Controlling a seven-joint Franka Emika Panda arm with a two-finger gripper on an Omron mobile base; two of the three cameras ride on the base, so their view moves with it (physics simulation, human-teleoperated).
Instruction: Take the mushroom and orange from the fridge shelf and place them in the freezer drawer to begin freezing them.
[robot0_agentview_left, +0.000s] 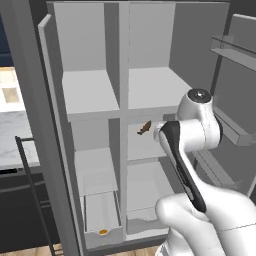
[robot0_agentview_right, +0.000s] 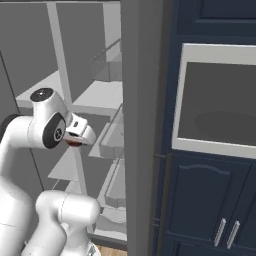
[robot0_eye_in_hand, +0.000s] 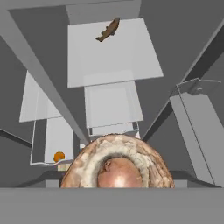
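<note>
The mushroom, cap underside and stem toward the lens, sits large at the bottom of the hand view, and I judge my fingers clenched on it, though the fingertips themselves are hidden behind it. Beyond it the fridge interior falls away: the fridge shelf carries an elongated dark brown piece near its far edge, and down to the left the narrow freezer drawer stands pulled out with the orange already lying near its front.

From the left base view, my arm crosses in front of the wider column; the brown piece rests on the shelf beside my wrist, and the orange shows as a small spot at the front of the open freezer drawer low in the left column.

From the right base view, my hand is level with the middle shelves, reaching into the fridge.

The step in hand looks like carrying the mushroom down and left. Doing it well means clearing the centre divider, lowering over the drawer behind the orange, and letting go only once inside its walls.
</note>
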